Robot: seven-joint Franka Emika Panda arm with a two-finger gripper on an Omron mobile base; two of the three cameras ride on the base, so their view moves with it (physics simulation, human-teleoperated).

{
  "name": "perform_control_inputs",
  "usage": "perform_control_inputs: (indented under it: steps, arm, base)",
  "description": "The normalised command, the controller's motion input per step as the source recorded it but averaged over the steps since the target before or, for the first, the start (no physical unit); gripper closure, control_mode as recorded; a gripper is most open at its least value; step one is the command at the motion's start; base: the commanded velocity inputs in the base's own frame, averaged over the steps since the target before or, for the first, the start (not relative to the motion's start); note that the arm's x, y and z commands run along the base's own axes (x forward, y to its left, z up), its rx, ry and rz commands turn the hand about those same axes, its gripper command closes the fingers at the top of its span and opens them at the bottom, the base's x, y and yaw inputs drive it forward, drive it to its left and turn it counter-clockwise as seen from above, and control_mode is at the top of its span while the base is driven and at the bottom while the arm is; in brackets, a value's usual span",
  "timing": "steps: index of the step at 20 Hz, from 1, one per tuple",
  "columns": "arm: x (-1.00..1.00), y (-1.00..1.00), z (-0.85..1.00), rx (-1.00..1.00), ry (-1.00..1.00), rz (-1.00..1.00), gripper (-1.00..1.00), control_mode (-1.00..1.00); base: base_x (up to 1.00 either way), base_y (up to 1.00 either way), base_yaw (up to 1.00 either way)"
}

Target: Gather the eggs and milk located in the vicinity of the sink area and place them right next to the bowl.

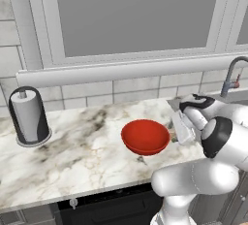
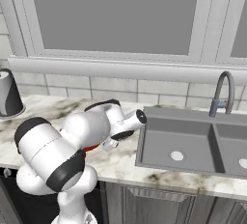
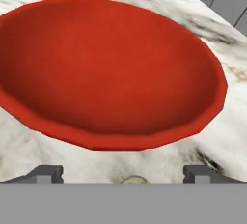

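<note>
Right now the egg [image 3: 134, 180] shows as a small pale-yellow rounded top peeking up at the bottom of the hand view, between the two dark fingertips [image 3: 46, 174] and on the near side of the bowl [image 3: 111, 73]. It appears to rest on the counter [image 3: 217, 141] just beside the bowl's near rim, though so little of it is visible that I cannot tell whether it touches the bowl. Being round, it has no long axis to line up with. The gripper [image 3: 123, 175] has its jaws spread wide, one tip on either side of the egg, and nothing is clamped between them; I judge the egg is set down here, next to the bowl.

The bowl is shallow, round, glossy bright red, with a faintly faceted rim, and looks smooth and hard. It sits on white marble-patterned stone with grey-brown veining. From the left base view, the arm's hand hangs just on the sink side of the bowl [image 1: 145, 136]. Farther along the counter from the bowl, away from the sink, stands a black-and-grey paper-towel holder [image 1: 29, 117]. On the bowl's other side lies the grey steel double-basin sink [image 2: 193, 146] with its tall curved faucet [image 2: 223, 92]. I see no milk carton, so that item likely remains to be fetched
</note>
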Motion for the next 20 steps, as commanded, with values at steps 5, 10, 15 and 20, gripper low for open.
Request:
perform_control_inputs:
  steps: [5,10,15,20]
  arm:
    - [0.0,0.0,0.48,0.0,-0.01,0.0,-1.0,-1.0]
    - [-0.27,-0.12,0.32,0.0,0.0,0.0,-1.0,-1.0]
    - [-0.54,-0.48,0.29,0.0,0.0,0.0,-1.0,-1.0]
    - [-0.84,-0.06,0.27,0.0,-0.03,0.0,-1.0,-1.0]
  base:
    - [0.0,0.0,0.0]
    - [0.0,0.0,0.0]
    - [0.0,0.0,0.0]
    - [0.0,0.0,0.0]
